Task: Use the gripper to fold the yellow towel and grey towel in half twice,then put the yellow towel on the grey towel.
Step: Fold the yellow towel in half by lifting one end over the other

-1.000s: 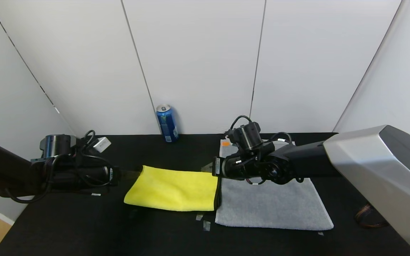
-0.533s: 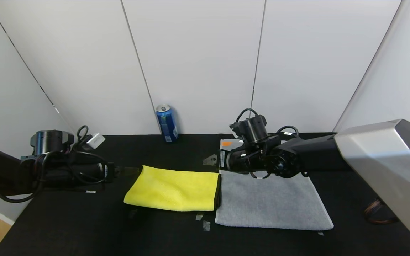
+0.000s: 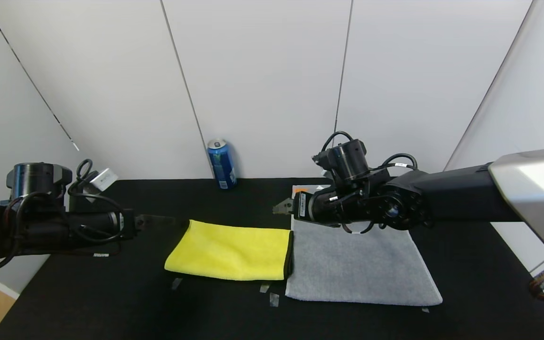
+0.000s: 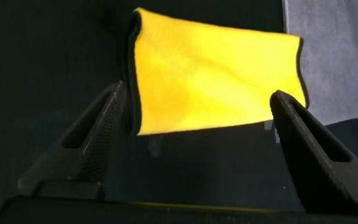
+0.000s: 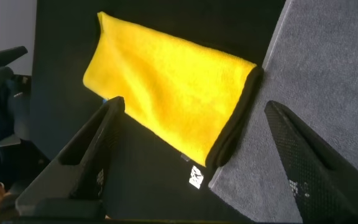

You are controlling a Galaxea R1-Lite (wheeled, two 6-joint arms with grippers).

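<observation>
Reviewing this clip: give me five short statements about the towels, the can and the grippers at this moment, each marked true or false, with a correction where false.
1. The yellow towel lies on top of the grey towel. False: it lies beside it on the table, edges meeting.
2. Both grippers hold nothing. True: the left gripper and the right gripper have open fingers, clear of the cloth.
3. The blue can stands upright by the wall. True.
4. The can lies between the towels. False: it stands behind them.
5. The yellow towel is on the grey towel's right. False: on its left.
</observation>
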